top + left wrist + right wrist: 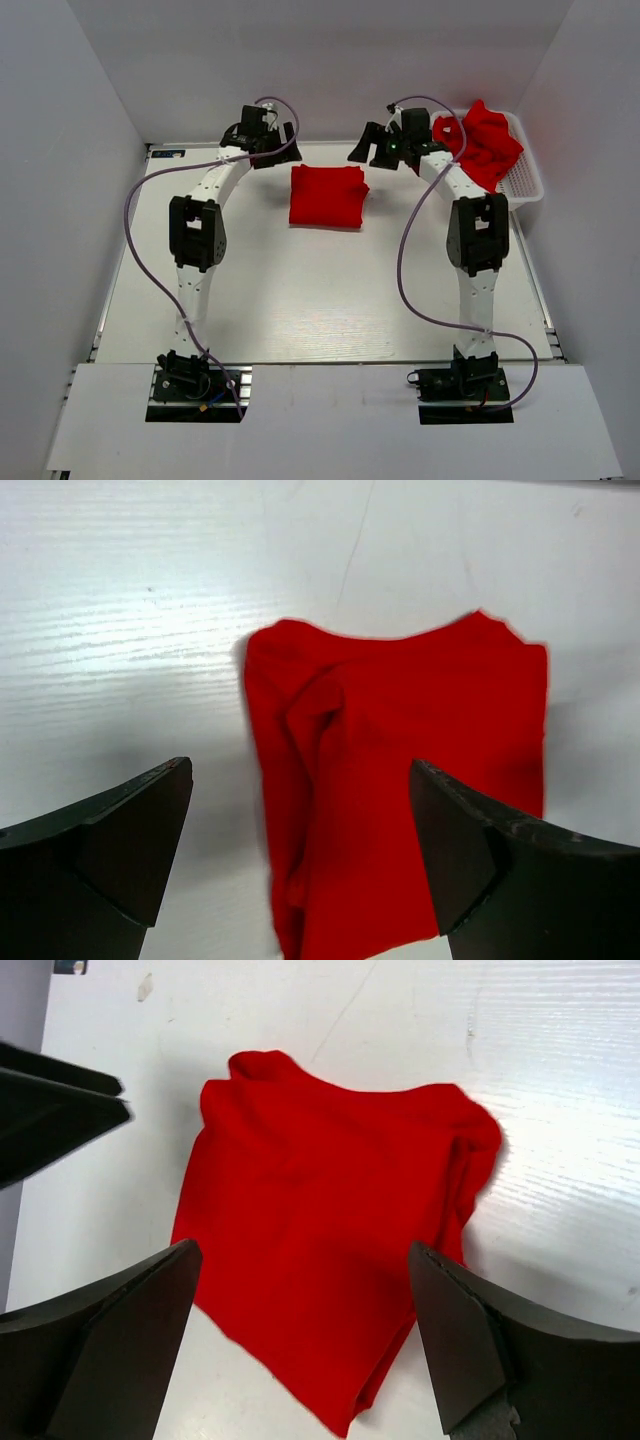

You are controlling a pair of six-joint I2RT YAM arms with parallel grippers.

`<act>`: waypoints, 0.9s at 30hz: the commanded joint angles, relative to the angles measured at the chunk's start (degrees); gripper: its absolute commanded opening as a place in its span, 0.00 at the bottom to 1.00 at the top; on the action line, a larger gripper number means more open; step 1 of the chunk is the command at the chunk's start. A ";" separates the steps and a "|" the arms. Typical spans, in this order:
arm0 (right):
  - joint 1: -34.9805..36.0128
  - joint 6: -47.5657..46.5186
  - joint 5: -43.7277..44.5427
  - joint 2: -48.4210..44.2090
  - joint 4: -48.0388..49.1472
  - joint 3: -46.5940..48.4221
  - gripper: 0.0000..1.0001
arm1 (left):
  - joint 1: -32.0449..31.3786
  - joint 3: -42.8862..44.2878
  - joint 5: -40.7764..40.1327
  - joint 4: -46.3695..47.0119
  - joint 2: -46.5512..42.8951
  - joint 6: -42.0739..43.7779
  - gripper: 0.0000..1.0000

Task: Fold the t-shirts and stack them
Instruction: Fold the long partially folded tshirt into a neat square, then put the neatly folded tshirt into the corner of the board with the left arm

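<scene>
One folded red t-shirt (328,196) lies flat on the white table at the back centre. It also shows in the left wrist view (400,780) and in the right wrist view (320,1230). My left gripper (283,138) hovers open and empty just left of and behind it, jaws wide apart (300,768). My right gripper (366,147) hovers open and empty just right of and behind it (305,1248). More red t-shirts (487,143) are heaped crumpled in the white mesh basket (528,182) at the back right.
The basket stands at the table's right edge behind my right arm. White walls close in the table at the back and sides. The left gripper's dark finger (50,1110) shows at the left edge of the right wrist view.
</scene>
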 commanded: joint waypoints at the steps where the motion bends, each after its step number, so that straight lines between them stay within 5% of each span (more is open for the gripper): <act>1: -0.09 -2.57 -0.34 -8.59 0.29 -7.13 0.90 | -2.01 -0.54 1.23 -3.07 -4.04 6.97 1.00; 12: -0.09 -6.00 5.11 -23.47 -0.23 -26.06 0.90 | -4.22 -2.99 -1.31 -8.36 1.67 12.62 0.94; 26: -0.27 -7.76 9.85 -33.83 -5.94 -35.56 0.90 | -5.27 0.44 -5.89 -11.34 9.41 12.70 0.24; 27: -0.09 -7.84 10.21 -34.98 -6.03 -36.78 0.90 | -5.79 0.44 -5.89 -11.34 9.41 13.49 0.11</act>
